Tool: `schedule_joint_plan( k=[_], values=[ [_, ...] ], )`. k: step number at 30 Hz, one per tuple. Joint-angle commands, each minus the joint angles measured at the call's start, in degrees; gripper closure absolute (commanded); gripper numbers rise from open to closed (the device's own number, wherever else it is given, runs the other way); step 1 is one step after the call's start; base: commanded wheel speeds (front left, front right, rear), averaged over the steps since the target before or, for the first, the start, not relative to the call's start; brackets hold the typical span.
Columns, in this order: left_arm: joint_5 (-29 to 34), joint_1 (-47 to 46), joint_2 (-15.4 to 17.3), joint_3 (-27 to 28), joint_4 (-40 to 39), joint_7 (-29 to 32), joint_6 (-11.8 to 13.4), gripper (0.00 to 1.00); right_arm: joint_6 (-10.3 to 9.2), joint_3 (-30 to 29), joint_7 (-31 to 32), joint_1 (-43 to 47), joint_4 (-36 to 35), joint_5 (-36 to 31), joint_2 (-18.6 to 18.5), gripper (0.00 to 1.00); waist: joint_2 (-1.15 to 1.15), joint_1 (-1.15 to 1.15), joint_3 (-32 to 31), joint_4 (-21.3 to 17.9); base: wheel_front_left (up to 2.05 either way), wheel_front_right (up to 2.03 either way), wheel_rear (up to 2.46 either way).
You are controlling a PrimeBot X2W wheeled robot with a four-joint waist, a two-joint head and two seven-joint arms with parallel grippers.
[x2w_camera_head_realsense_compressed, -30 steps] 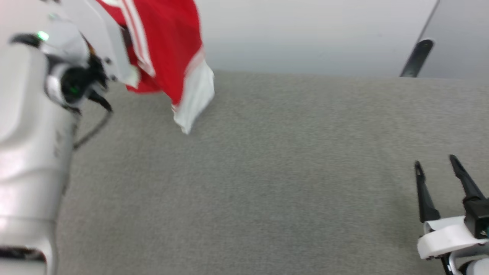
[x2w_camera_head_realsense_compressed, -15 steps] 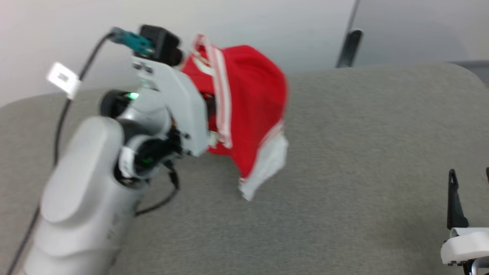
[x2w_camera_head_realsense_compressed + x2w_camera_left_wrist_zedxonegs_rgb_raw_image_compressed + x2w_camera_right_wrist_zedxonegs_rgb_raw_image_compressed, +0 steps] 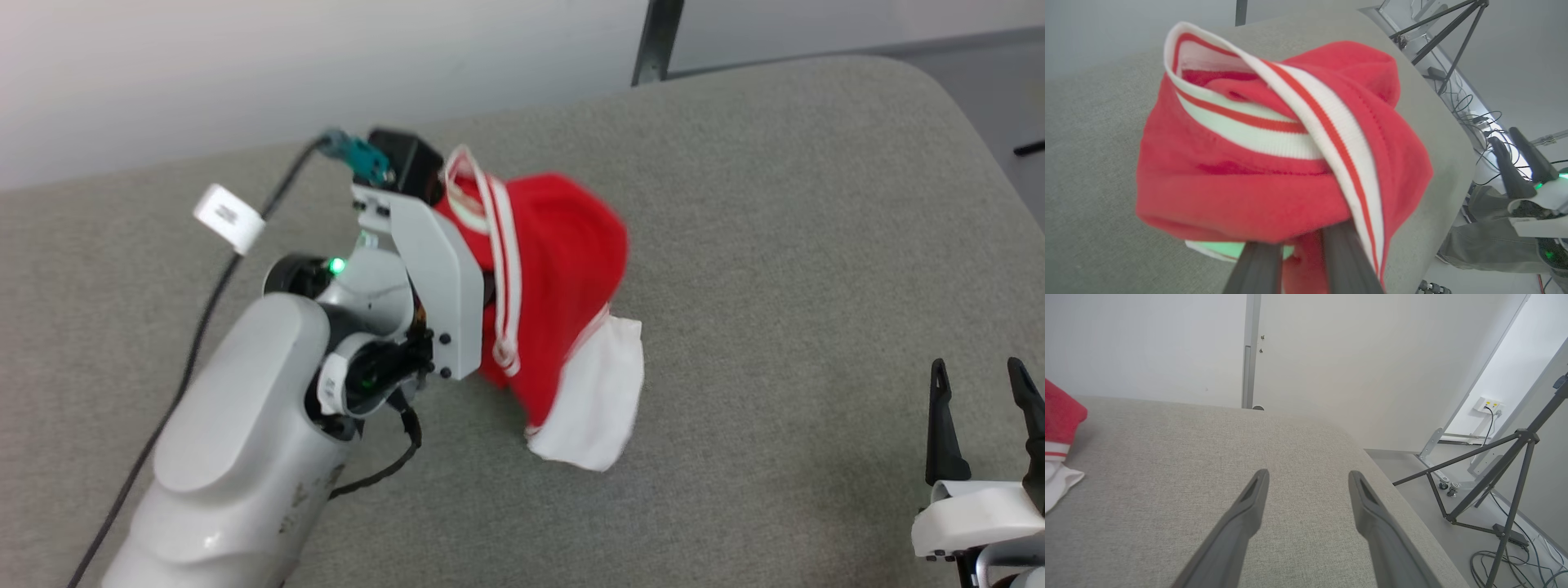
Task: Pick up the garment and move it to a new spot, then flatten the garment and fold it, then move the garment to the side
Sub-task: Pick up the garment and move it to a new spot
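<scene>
The garment (image 3: 563, 278) hangs bunched over the middle of the grey worktop (image 3: 775, 245), with its white sleeve end (image 3: 596, 400) resting on the surface. The left jaws are clamped on its red folds beside the striped trim (image 3: 1339, 134). The right jaws stand wide apart and empty over the worktop's near right edge. A tripod (image 3: 1506, 473) stands beyond that edge.

My left forearm (image 3: 237, 457) comes in from 7 o'clock of the head view and reaches toward 1 o'clock, its wrist (image 3: 433, 278) bent, with a green light (image 3: 335, 265) lit on it. The left gripper (image 3: 1300, 249) has its two dark fingers (image 3: 1257, 265) close together, pinched on the garment (image 3: 555, 278). My right gripper (image 3: 977, 376) sits at 4 o'clock, fingers spread wide apart and pointing to 12 o'clock.
</scene>
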Motion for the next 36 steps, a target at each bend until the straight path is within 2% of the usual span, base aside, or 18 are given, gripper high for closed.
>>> schedule_joint_plan(
  k=[1, 15, 16, 17, 18, 19, 27, 36],
  values=[
    [0.96, 0.61, 0.30, -0.43, 1.65, -0.63, -0.46, 1.00, -0.02, 0.21, -0.28, -0.88, 0.04, 0.31, 0.16, 0.00, 0.00, 0.00, 1.55, -1.14, 0.00, 0.00, 0.00],
    [4.63, 0.62, 0.26, -4.74, 21.99, -3.72, -3.20, 1.00, -0.02, 1.04, -0.30, -1.93, 0.41, 0.50, 0.73, 0.00, 0.00, 0.00, 2.58, -0.17, 0.00, 0.00, 0.00],
    [4.39, 0.72, 0.07, -4.75, 23.07, -3.78, -3.34, 0.88, -0.02, 1.13, -0.30, -1.89, 0.46, 0.42, 0.74, 0.00, 0.00, 0.00, 2.39, 0.04, 0.00, 0.00, 0.00],
    [4.45, 0.57, -0.06, -4.89, 23.81, -4.04, -3.56, 0.67, -0.02, 1.16, -0.30, -1.83, 0.52, 0.35, 0.74, 0.00, 0.00, 0.00, 2.17, 0.30, 0.00, 0.00, 0.00],
    [4.54, 0.33, -0.19, -5.02, 24.51, -4.13, -3.63, 0.14, -0.02, 1.25, -0.30, -1.74, 0.61, 0.22, 0.75, 0.00, 0.00, 0.00, 1.91, 0.58, 0.00, 0.00, 0.00],
    [4.49, 0.09, -0.38, -5.16, 25.06, -4.20, -3.98, 0.00, -0.02, 1.24, -0.30, -1.60, 0.61, 0.04, 0.75, 0.00, 0.00, 0.00, 1.57, 0.88, 0.00, 0.00, 0.00],
    [3.92, -0.86, -0.14, -6.18, 26.13, -4.35, -6.98, 0.00, -0.02, 2.37, -0.31, 0.48, 1.03, -0.68, -0.56, 0.00, 0.00, 0.00, -2.90, 3.85, 0.00, 0.00, 0.00],
    [3.45, 2.92, 2.54, -4.72, 23.37, -9.14, -7.42, 0.00, -0.02, 4.62, -0.30, 2.74, 0.68, -0.04, -2.07, 0.00, 0.00, 0.00, -9.57, 8.12, 0.00, 0.00, 0.00]
  ],
)
